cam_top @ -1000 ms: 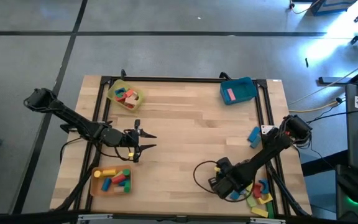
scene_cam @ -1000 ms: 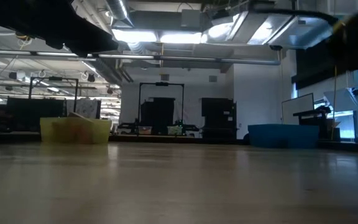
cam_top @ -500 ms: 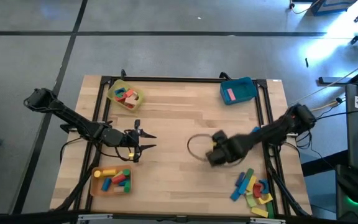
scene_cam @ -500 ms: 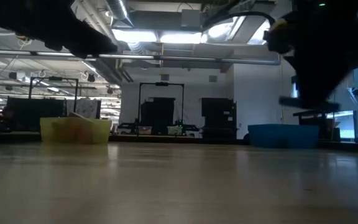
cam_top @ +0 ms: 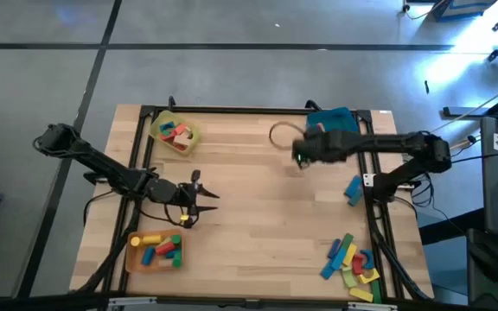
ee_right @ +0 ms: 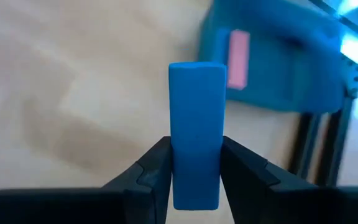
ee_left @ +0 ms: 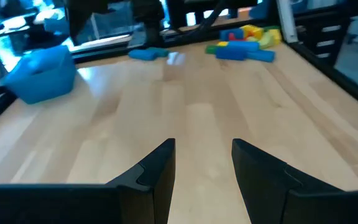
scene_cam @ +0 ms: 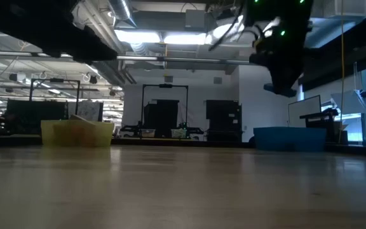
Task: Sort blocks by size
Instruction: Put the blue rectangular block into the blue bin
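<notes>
My right gripper (cam_top: 302, 155) hangs over the table's far right part, just short of the blue tray (cam_top: 332, 125), and is shut on a blue bar block (ee_right: 194, 112). A pink block (ee_right: 238, 50) lies in that tray. More blocks lie in a pile (cam_top: 349, 259) at the near right, and two blue blocks lie together by the right edge. My left gripper (ee_left: 204, 146) stands open at the table's left, nothing between its fingers. My right gripper pinches the blue bar between its two fingers, on the two long sides (ee_right: 194, 165) at the end nearest the wrist. The bar runs along the fingers and sticks out well past their tips. It slants down from above and hangs clear of the table.
A yellow tray (cam_top: 173, 132) with several blocks stands at the far left, and an orange tray (cam_top: 154, 250) with several blocks at the near left. Black frame rails run along the table's edges. Bare wood lies across the middle (cam_top: 258, 207).
My right gripper has swung from the block pile at the near right, across the middle, up and toward the far edge beside the blue tray, turning as it went. The blue bar has gone with it, lifted clear of the table.
</notes>
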